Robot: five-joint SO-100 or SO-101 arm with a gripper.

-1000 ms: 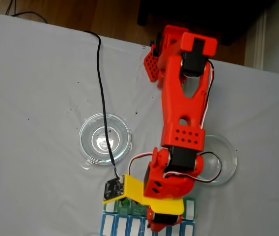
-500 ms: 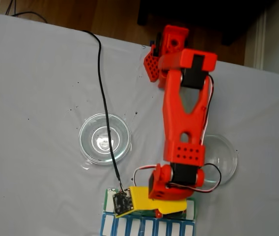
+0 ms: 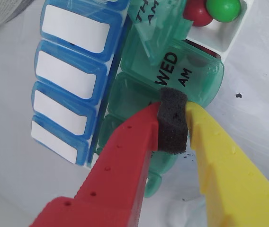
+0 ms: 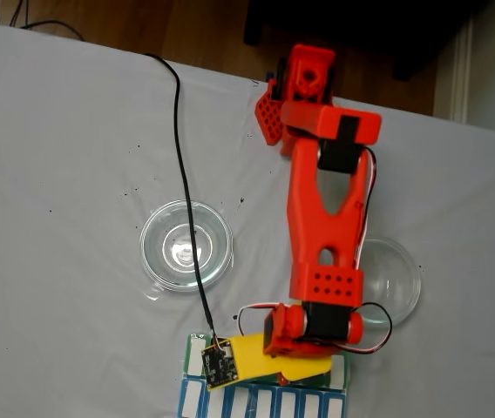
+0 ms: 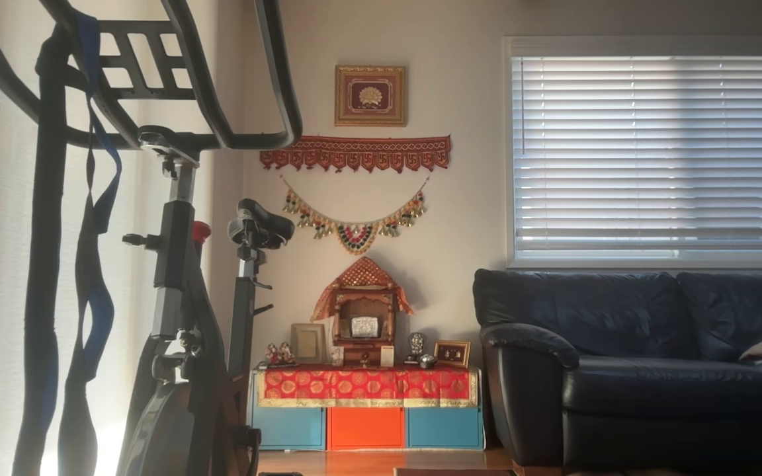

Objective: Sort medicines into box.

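Holding red and green pills (image 3: 212,10), the box (image 3: 191,71) meets the nearly-together claw (image 3: 173,106).

The arm (image 4: 322,218) is bright red printed plastic with black servo blocks and thin red-white wires. Its pincer (image 3: 174,101) pairs a red finger (image 3: 125,156) with a yellow finger (image 3: 224,165); a black foam pad (image 3: 173,120) sits between them.

The box (image 3: 172,71) is translucent green plastic, smooth and shiny; the pills (image 3: 224,8) look glossy. The gripper (image 3: 174,106) has matt plastic fingers (image 3: 125,156) and a rough black foam pad (image 3: 173,120). A matt white cloth (image 4: 73,174) carries clear, glossy dishes (image 4: 186,246).
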